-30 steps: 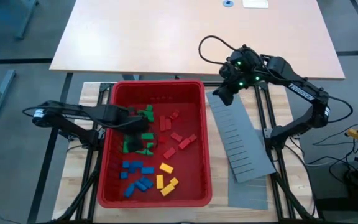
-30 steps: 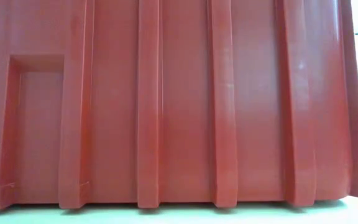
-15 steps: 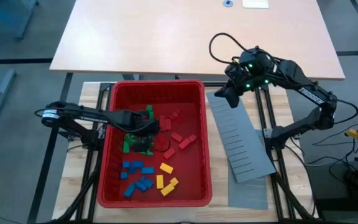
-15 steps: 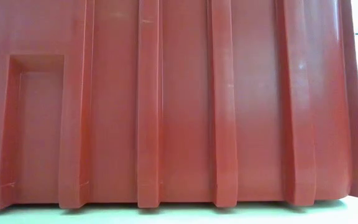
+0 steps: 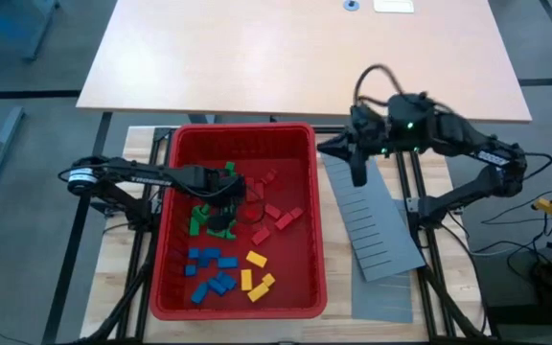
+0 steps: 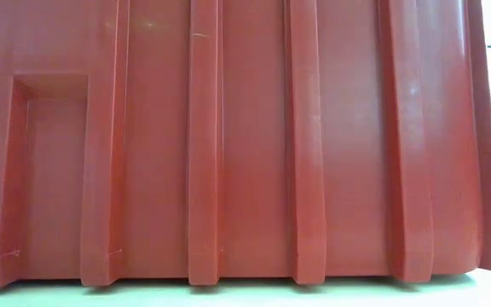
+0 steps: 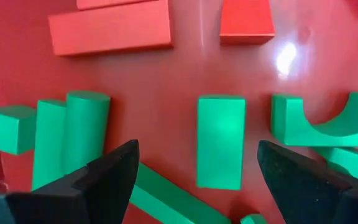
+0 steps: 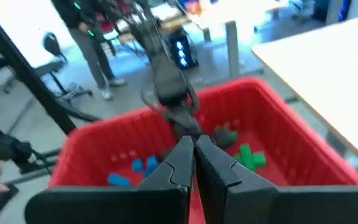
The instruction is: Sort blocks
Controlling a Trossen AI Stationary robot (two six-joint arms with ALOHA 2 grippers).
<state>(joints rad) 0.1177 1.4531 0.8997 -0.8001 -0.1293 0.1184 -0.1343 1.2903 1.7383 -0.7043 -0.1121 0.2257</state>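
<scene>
Open left claw (image 7: 194, 171) straddles a free-lying green block (image 7: 220, 149).

I saw the red bin (image 5: 305, 220) left of centre in the high view, its ribbed wall filling the low view. A grey slotted panel (image 5: 377, 225) lay just right of it, tilted. A pale table (image 5: 257, 48) spanned the top. A person (image 8: 92, 37) stood upper left in the right wrist view.

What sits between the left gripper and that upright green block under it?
Nothing visible. The left gripper is open over the green block on the red bin floor; other green pieces lie beside it, not across.
</scene>
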